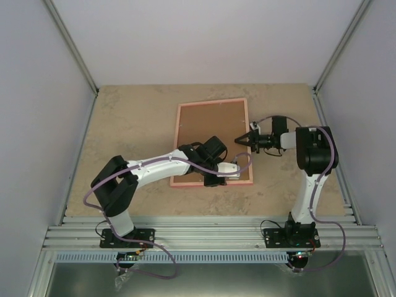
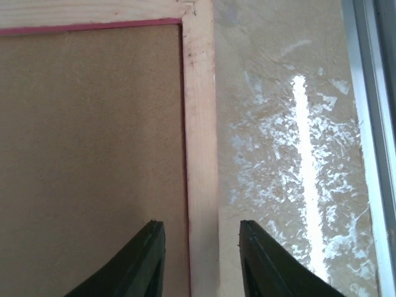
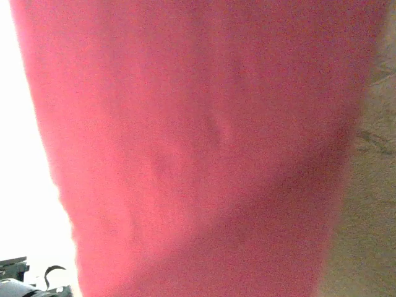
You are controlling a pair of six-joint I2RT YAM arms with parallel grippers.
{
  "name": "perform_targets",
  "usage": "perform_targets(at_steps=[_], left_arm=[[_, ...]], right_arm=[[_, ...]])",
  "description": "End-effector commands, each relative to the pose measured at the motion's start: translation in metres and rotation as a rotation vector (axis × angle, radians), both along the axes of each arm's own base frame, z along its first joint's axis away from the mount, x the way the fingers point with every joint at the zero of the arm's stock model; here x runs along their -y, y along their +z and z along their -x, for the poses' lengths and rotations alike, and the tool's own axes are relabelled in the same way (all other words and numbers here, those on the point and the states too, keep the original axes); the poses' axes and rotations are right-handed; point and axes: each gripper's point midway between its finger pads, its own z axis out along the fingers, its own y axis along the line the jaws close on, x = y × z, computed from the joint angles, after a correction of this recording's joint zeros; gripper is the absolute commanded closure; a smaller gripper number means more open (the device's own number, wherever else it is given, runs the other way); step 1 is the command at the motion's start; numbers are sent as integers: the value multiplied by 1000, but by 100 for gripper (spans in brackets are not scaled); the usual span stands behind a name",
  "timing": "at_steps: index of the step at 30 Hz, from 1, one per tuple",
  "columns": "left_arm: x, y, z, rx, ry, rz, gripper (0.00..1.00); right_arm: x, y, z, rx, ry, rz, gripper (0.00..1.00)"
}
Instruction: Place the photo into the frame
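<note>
Brown backing board [image 1: 213,133], beige speckled table [image 1: 133,120]

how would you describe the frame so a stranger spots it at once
Look at the middle of the beige table. The frame lies there, a thin pink rectangle around a brown board. It is the only pink thing on the table.
</note>
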Motion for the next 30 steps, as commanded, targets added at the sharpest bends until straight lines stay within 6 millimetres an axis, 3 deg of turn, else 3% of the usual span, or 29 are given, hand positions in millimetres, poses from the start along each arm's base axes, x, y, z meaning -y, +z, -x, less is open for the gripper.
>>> perform_targets(at_steps=[1, 5, 9, 10, 15, 19, 25, 30], left_arm=[[-5, 42, -15, 115, 57, 36, 58], [-20, 76, -34, 121, 164, 89, 36], [-53, 119, -67, 100, 320, 173, 4], [-63, 127, -76, 101, 363, 192, 1], [-128, 159, -124, 141, 637, 277, 1], [-181, 186, -153, 189, 862, 365, 1], [-250, 216, -178, 218, 1127, 488, 1], [-296, 226, -190, 231, 1294, 552, 1]], right_arm=[[10, 34, -7, 92, -22, 1, 99], [14, 58, -8, 164, -25, 22, 99], [18, 94, -15, 278, -8, 78, 99], [18, 103, -16, 311, -3, 95, 99], [27, 149, -24, 497, 21, 232, 99], [33, 197, -30, 714, 33, 339, 99], [46, 271, -39, 1042, 32, 550, 99], [45, 326, -36, 1318, 31, 747, 99]])
